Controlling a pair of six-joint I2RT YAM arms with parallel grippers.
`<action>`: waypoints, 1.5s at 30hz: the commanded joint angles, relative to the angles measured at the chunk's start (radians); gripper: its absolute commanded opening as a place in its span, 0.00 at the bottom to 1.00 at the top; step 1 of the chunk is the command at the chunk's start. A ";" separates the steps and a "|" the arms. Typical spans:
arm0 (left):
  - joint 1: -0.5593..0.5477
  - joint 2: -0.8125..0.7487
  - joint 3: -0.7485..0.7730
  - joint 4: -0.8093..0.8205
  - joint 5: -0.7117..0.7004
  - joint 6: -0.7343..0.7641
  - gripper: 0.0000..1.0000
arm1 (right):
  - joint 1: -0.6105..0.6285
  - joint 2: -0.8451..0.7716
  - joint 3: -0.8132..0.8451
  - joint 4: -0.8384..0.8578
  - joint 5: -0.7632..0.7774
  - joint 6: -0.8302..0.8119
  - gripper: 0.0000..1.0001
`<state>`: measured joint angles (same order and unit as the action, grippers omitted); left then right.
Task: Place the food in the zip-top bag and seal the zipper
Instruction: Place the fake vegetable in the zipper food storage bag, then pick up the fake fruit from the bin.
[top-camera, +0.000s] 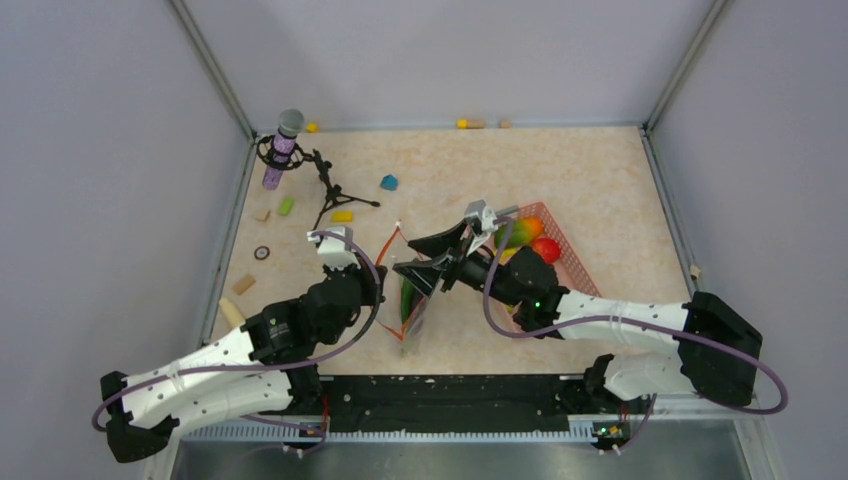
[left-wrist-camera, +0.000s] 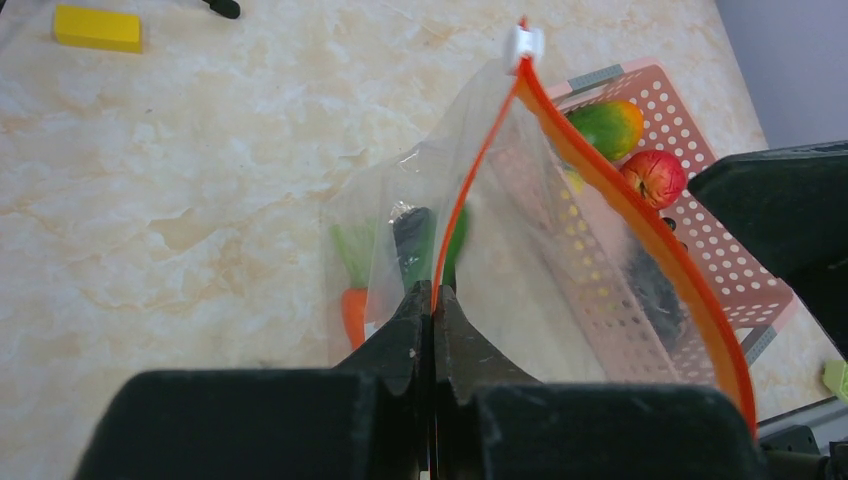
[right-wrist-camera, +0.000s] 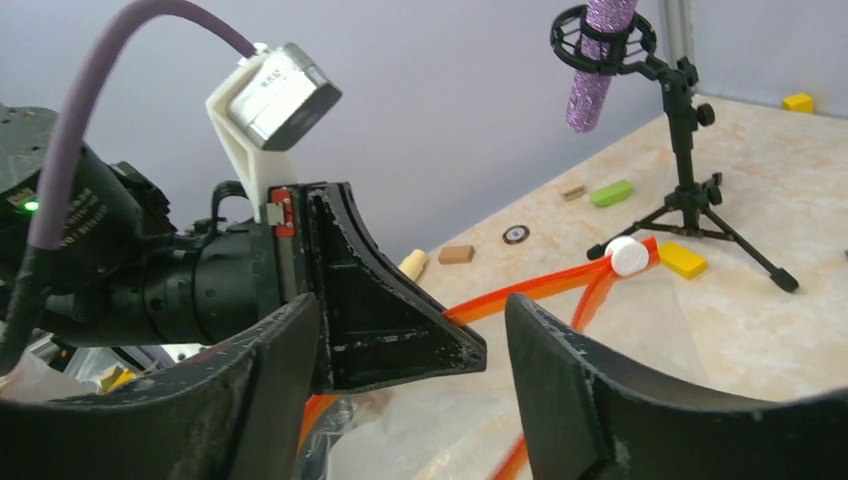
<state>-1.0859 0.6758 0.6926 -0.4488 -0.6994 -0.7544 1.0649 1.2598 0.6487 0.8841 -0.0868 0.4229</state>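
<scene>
Left tool clenched on zipper, holding zip-top bag upright, mouth gaping. Right tool released, jaws apart beside mouth, nothing between. Film likely thin, floppy, slick (pinch stiffer zipper, not film). Carrot inside, just beyond left tool; probably light, hard.

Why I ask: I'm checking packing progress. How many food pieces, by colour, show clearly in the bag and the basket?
Orange carrot, in the zip-top bag: 1
Dark green piece, in the bag: 1
Green-and-orange fruit, in the pink basket: 1
Red fruit, in the basket: 1
Total: 4
A dark shape and a yellow bit behind the bag are too blurred to count.
</scene>
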 joint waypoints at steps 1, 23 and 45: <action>0.003 -0.020 -0.002 0.013 -0.005 -0.002 0.00 | 0.015 -0.006 0.034 -0.024 0.047 0.011 0.72; 0.004 -0.009 -0.001 0.019 -0.001 0.001 0.00 | -0.108 -0.147 0.195 -0.848 0.650 0.159 0.99; 0.004 0.043 0.007 0.021 -0.018 0.006 0.00 | -0.307 -0.266 -0.075 -1.066 0.652 0.311 0.98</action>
<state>-1.0859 0.7162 0.6926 -0.4484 -0.7002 -0.7559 0.7746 0.9516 0.5610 -0.1722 0.5644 0.7200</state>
